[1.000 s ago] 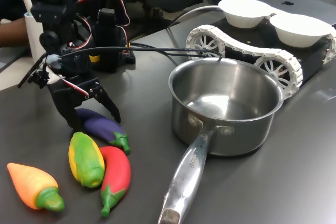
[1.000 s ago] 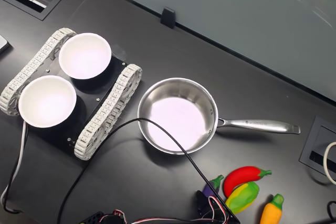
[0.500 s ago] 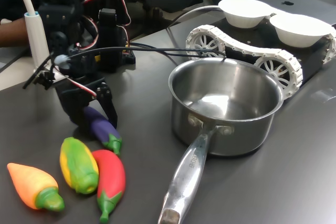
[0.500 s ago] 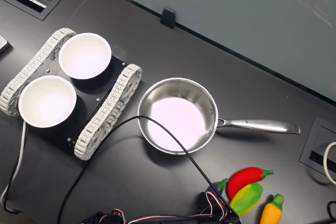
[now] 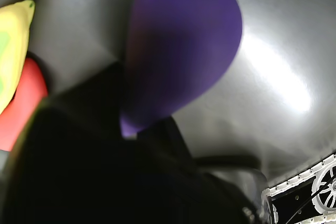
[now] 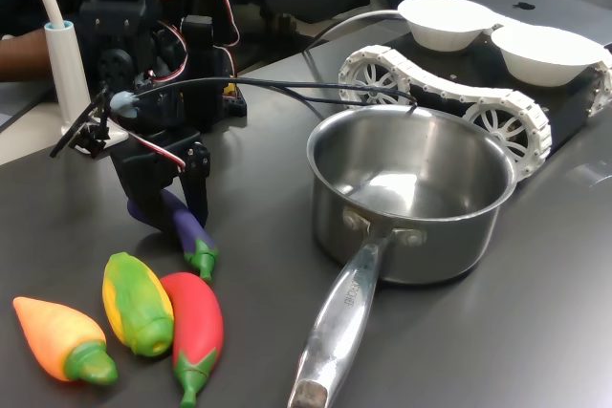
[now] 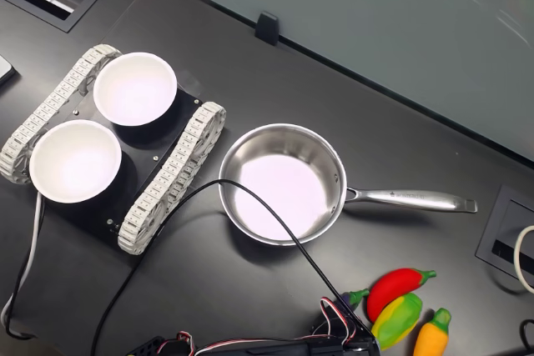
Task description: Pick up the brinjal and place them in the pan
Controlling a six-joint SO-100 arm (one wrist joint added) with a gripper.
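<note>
The pan (image 7: 282,184) stands on the dark surface (image 7: 250,64) (its handle points to the second exterior view's right), beside two white bowls (image 7: 133,88).

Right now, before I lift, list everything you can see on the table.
brinjal: one, purple with green cap, between the fingers, its cap end pointing down.
pan: one, steel, empty, at the first exterior view's centre.
corn: one, yellow-green, touching the chilli.
chilli: one, red, beside the corn.
carrot: one, orange, at the first exterior view's far left.
white bowls: two, on the tracked base.
tracked base: one, black and white, beside the pan.
gripper: one, black, shut on the brinjal.
</note>
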